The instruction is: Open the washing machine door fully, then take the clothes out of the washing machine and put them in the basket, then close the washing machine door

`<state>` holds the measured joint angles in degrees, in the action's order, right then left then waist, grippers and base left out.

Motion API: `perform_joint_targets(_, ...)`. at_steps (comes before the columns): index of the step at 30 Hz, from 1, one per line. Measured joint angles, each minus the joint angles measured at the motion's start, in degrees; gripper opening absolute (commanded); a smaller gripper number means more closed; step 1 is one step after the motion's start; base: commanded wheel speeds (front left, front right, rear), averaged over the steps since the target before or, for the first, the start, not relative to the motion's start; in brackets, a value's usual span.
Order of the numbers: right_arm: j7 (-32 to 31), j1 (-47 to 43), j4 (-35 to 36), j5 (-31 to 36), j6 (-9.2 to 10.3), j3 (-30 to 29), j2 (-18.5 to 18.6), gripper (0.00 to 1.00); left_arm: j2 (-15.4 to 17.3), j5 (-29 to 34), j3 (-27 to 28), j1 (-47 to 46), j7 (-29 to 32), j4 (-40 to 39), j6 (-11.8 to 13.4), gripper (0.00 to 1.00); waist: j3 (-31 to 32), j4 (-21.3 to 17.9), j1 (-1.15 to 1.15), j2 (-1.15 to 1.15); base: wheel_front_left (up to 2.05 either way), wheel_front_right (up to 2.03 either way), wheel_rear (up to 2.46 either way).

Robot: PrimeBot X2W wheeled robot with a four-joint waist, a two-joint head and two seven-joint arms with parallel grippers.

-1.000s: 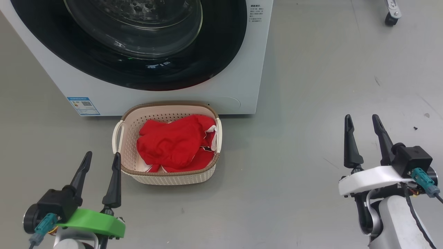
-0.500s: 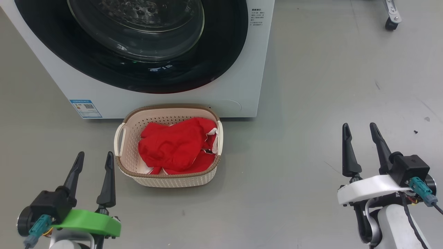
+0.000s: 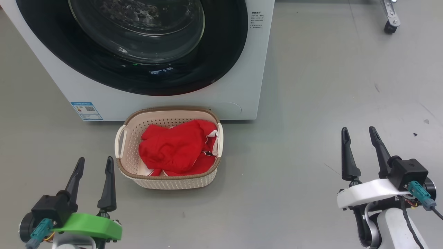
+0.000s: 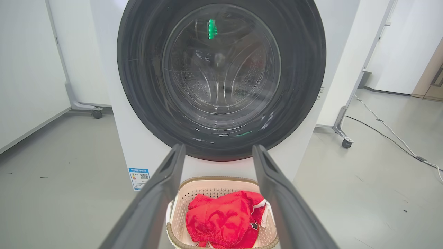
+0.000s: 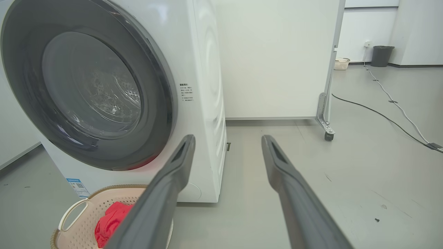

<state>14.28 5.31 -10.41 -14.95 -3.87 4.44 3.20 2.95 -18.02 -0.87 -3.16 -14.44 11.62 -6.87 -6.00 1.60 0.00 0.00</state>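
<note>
The washing machine (image 3: pixel 238 83) (image 4: pixel 138 152) (image 5: pixel 207 103) stands ahead with its door (image 3: pixel 221 58) (image 4: pixel 297 86) (image 5: pixel 31 69) flat against its front, black rim around clear glass. The steel drum shows through the glass. Just in front of the machine the cream basket (image 3: pixel 131 138) (image 4: pixel 180 214) (image 5: pixel 79 221) sits on the floor, holding the red clothes (image 3: pixel 171 148) (image 4: pixel 221 221) (image 5: pixel 110 221) with white trim. My left gripper (image 3: pixel 95 162) (image 4: pixel 216 150) hovers open, low and left of the basket. Far right of the basket, my right gripper (image 3: pixel 357 131) (image 5: pixel 228 140) is open too. Both are empty.
Grey floor surrounds the machine. White panels on castor feet (image 4: pixel 342 141) (image 5: pixel 327 133) stand behind and to its right. A cable (image 5: pixel 387 117) runs across the floor at right. A bin (image 5: pixel 380 55) and another basket (image 5: pixel 341 63) sit far back.
Both grippers have barely moved. The head view itself has shifted slightly. Basket, clothes and door stay as they were.
</note>
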Motion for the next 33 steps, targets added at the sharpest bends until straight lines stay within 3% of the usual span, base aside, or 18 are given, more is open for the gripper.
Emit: perform_joint_targets(33,0.0,-1.17,0.34,0.11,-0.09,0.04,-0.59,1.0,-0.22,1.55,0.26,0.67,0.0,2.35,0.0,1.0,0.57,-0.18,0.0,0.0,0.0,0.0,0.0)
